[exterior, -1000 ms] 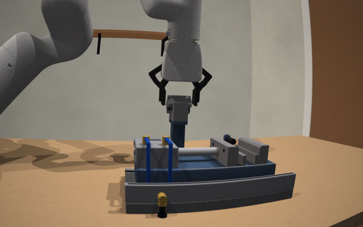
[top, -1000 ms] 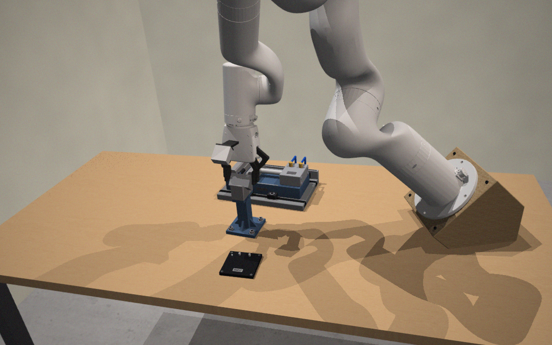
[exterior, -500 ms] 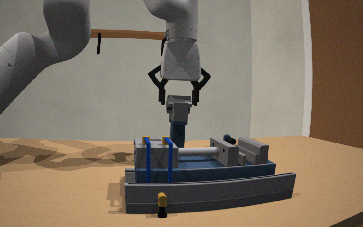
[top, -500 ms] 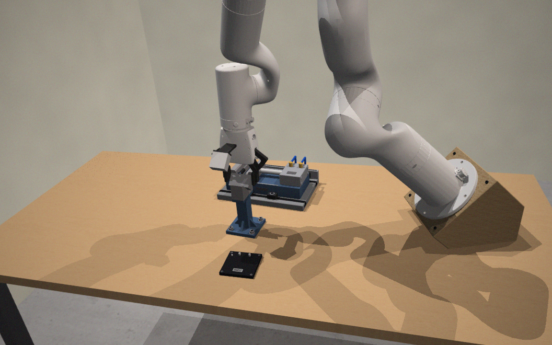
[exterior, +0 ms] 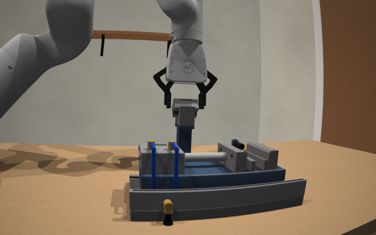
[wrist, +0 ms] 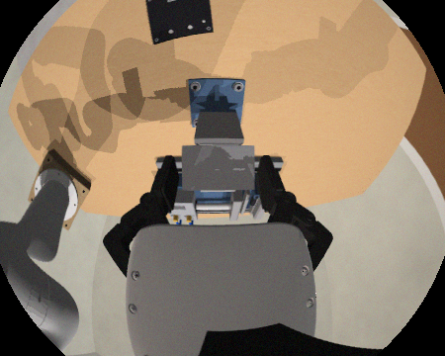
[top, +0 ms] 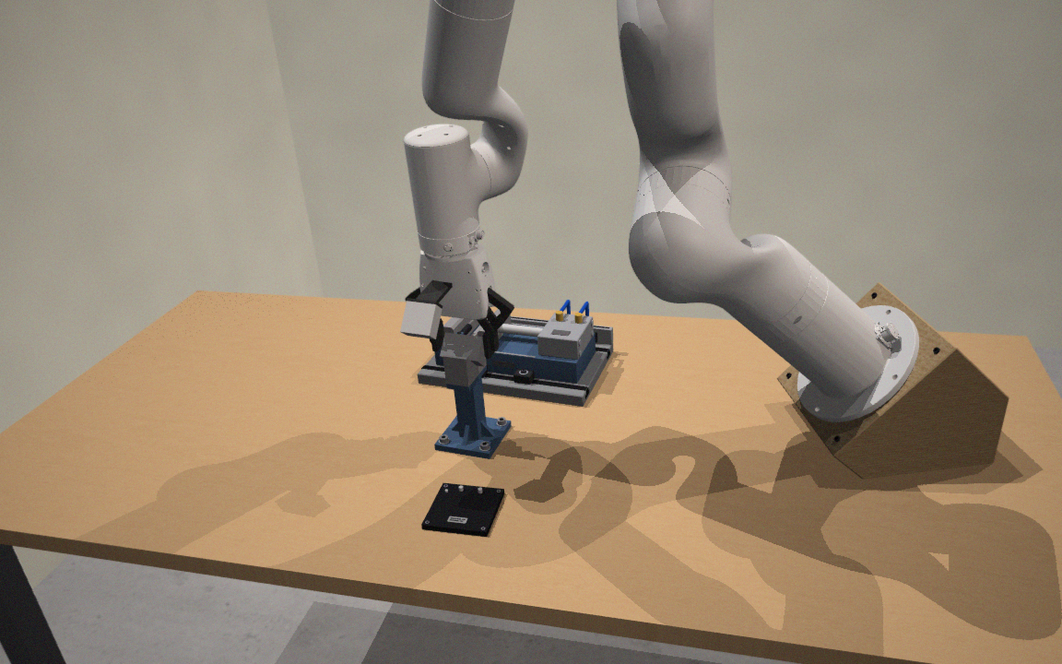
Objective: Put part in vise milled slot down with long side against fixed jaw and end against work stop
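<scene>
Wide-spread and holding nothing, the gripper (exterior: 184,100) hangs straight down over the block (exterior: 185,103), one black finger (exterior: 166,98) on each side of it with a sliver of space showing between each pad and the block's sides in the exterior view. That grey block lies in the V-block (exterior: 185,117), a grey cradle on top of a blue post (exterior: 184,139) whose flanged foot (top: 473,435) is bolted to the wooden table (top: 188,429). Going from left to right in the exterior view, the thick white arm (exterior: 23,61) slants up from the left edge, then comes the gripper over the post, and lower down the vise (exterior: 212,175) on its grey base rail, with a grey air cylinder (exterior: 154,163) carrying two blue hoses on the left, a pale rod (exterior: 205,156) running right to the moving jaw, a gap, and the fixed jaw at the right end. A short dark rod, the work stop (exterior: 238,144), pokes in behind the jaws. The vise stands open with nothing between its jaws. From the top view, the black infeed plate (top: 463,509) lies bare on the near side of the table, in front of the post, and the arm's slanted wooden mount (top: 943,396) sits far to the right
</scene>
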Available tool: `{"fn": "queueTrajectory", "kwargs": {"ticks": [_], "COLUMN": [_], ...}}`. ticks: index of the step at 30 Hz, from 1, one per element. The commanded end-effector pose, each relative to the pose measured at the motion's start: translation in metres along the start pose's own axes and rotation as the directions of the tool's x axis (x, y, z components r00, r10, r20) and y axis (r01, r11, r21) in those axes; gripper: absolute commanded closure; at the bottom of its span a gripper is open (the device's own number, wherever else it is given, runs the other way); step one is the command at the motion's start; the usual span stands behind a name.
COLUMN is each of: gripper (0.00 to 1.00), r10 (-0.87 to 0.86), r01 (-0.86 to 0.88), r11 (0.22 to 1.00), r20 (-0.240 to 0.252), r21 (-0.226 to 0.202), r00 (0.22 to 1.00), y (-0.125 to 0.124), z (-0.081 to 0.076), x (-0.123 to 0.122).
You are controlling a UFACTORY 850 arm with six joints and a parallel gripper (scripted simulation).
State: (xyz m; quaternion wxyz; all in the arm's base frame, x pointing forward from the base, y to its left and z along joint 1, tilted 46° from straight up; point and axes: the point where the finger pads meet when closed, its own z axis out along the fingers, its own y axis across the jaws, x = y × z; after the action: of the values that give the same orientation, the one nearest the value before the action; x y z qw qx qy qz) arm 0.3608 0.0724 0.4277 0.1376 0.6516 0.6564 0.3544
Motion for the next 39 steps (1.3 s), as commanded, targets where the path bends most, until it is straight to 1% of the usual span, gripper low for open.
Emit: {"fn": "queueTrajectory", "kwargs": {"ticks": [1, 23, 25, 39], "gripper": [0.11, 0.11, 0.11, 0.11], "r10": [0.002, 0.001, 0.001, 0.001], "r01": [-0.002, -0.002, -0.002, -0.002], "r11": [1.000, 1.000, 1.000, 1.000], "r20": [0.049, 0.147, 0.147, 0.216], "r21": [0.004, 0.005, 0.005, 0.007], "r00": [0.999, 0.989, 0.989, 0.976], "y": [0.0004, 0.0004, 0.0004, -0.0002], "z": [-0.0004, -0.0003, -0.0003, 0.0000], "x": [0.0007, 0.0019, 0.0019, 0.0027]}}
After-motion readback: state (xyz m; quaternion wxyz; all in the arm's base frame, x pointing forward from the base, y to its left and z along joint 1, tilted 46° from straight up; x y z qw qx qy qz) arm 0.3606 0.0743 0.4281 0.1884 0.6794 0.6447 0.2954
